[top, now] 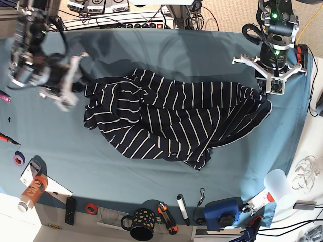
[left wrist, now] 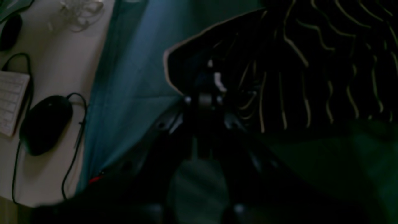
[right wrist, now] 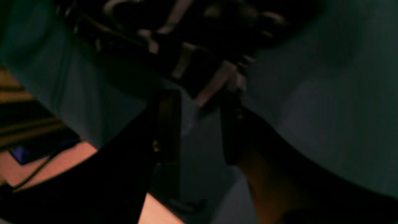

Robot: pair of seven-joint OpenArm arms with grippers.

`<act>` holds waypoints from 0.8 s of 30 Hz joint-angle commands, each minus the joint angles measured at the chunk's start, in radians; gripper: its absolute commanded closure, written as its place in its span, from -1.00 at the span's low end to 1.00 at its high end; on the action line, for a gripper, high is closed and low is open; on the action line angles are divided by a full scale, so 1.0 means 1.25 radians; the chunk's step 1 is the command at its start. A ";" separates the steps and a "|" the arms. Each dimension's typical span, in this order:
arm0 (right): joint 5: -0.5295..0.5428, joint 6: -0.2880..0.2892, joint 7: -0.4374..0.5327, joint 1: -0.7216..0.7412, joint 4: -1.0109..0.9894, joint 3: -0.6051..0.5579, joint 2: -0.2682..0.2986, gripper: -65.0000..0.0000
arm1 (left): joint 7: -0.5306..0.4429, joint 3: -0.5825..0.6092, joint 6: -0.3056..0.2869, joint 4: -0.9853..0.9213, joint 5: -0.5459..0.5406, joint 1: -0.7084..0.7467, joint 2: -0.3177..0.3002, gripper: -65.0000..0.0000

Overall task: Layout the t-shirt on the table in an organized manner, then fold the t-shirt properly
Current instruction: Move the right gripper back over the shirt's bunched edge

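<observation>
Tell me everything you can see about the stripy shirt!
The t-shirt is soft, dark navy cloth with thin white stripes. It lies crumpled and wrinkled in the middle of the teal table, not yet flat. The left gripper is shut on one edge of it, and the right gripper, fingers apart, is at the opposite edge.

The table (top: pixel 151 186), draped in a plain teal-blue cloth, carries the t-shirt (top: pixel 171 118), which lies rumpled and partly bunched across its middle. Along the near edge sit a dark spotted mug (top: pixel 140 224), a roll of red tape (top: pixel 91 207), a white marker (top: pixel 182 208) and a blue pouch (top: pixel 222 212).
</observation>
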 commanded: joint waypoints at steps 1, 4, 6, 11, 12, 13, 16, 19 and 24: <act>-0.015 0.001 0.014 0.020 0.026 -0.013 0.020 0.34 | -0.020 -0.002 0.003 0.014 0.001 0.001 -0.004 1.00; -0.124 0.001 0.064 0.043 0.078 -0.048 0.020 0.34 | -0.020 -0.002 0.003 0.014 0.001 0.001 -0.004 1.00; -0.177 0.001 0.110 0.044 0.115 -0.051 0.020 0.34 | -0.020 -0.002 0.003 0.014 0.001 0.001 -0.004 1.00; -0.192 0.001 0.133 0.043 0.136 -0.053 0.022 0.33 | -0.020 -0.002 0.003 0.014 0.000 0.001 -0.004 1.00; -0.190 0.001 0.133 0.044 0.136 -0.058 0.027 0.33 | -0.020 -0.002 0.003 0.014 0.000 0.001 -0.004 1.00; -0.187 0.001 0.137 0.044 0.136 -0.066 0.038 0.33 | -0.020 -0.002 0.003 0.014 0.000 0.001 -0.004 1.00; -0.194 0.001 0.142 0.044 0.136 -0.115 0.084 0.21 | -0.020 -0.002 0.003 0.014 0.000 0.001 -0.004 1.00; -0.250 0.001 0.172 0.047 0.136 -0.188 0.126 0.18 | -0.020 -0.002 0.003 0.014 0.001 0.001 -0.004 1.00; -0.394 0.001 0.243 0.081 0.136 -0.298 0.143 0.18 | -0.020 -0.002 0.003 0.014 0.000 0.001 -0.003 1.00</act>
